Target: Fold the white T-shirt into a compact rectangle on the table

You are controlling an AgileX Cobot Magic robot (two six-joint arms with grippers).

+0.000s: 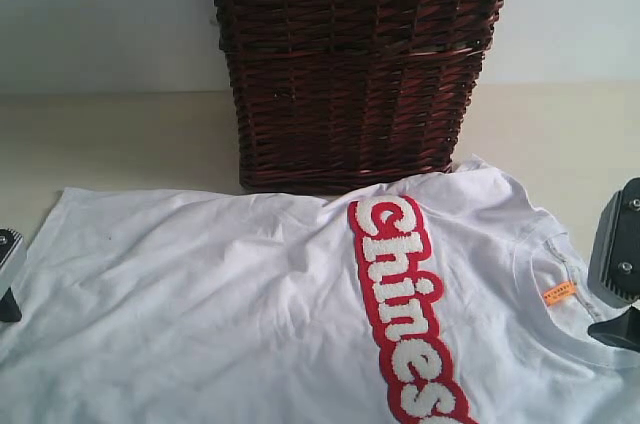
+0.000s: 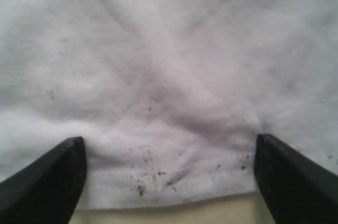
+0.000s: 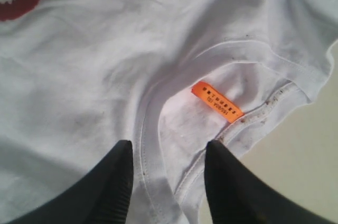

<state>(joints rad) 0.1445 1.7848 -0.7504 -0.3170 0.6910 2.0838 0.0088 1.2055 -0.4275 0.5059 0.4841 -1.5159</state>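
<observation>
The white T-shirt [image 1: 220, 314] lies spread on the table [image 1: 100, 139], front up, with red-outlined fuzzy letters [image 1: 405, 314] running across it and an orange neck tag [image 1: 559, 293] at the right. My left gripper [image 2: 168, 139] is open wide just above the shirt's hemmed edge [image 2: 158, 182], at the far left of the exterior view [image 1: 8, 269]. My right gripper [image 3: 169, 143] is partly open over the collar [image 3: 150, 129] beside the orange tag [image 3: 216, 101]. The collar's ribbed band lies between its fingers; nothing is clamped. It shows at the right edge of the exterior view [image 1: 620, 284].
A dark brown wicker basket [image 1: 355, 64] with a lace rim stands at the back, touching the shirt's far edge. Bare table shows left and right of the basket, below the hem [image 2: 211, 211], and past the collar [image 3: 296, 171].
</observation>
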